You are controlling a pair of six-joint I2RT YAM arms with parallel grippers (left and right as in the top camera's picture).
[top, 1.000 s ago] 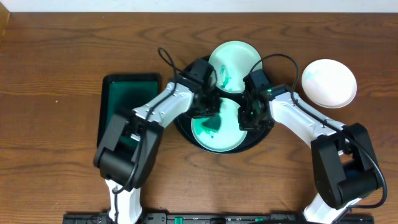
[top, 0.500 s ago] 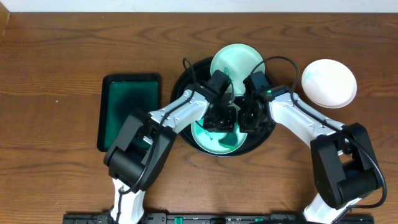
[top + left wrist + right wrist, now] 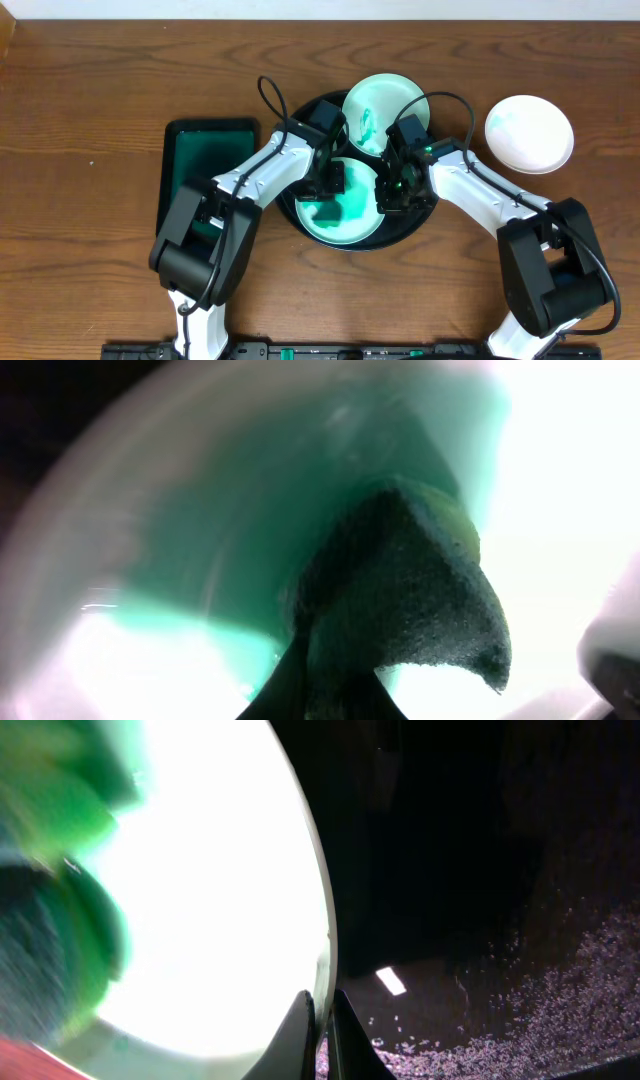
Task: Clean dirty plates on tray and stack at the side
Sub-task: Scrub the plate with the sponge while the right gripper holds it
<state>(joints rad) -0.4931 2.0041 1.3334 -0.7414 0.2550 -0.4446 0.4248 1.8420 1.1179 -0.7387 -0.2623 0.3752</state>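
Note:
The black tray (image 3: 418,222) holds two dirty plates. The front plate (image 3: 350,228) is smeared green across its middle and left. The back plate (image 3: 392,98) has a green scribble in its centre. My left gripper (image 3: 328,184) is shut on a dark sponge (image 3: 410,590) and presses it on the front plate (image 3: 200,510). My right gripper (image 3: 392,190) is shut on that plate's right rim (image 3: 322,970), with the rim pinched between its fingers (image 3: 322,1025). A third plate (image 3: 530,133), plain white, lies on the table to the right of the tray.
A dark green rectangular tray (image 3: 205,180) lies left of the black tray. Both arms cross over the black tray's middle. The black tray floor (image 3: 480,920) shows to the right of the held rim.
My left gripper has swept the sponge from the plate's right-centre back to its left side. The right gripper has kept its hold on the rim.

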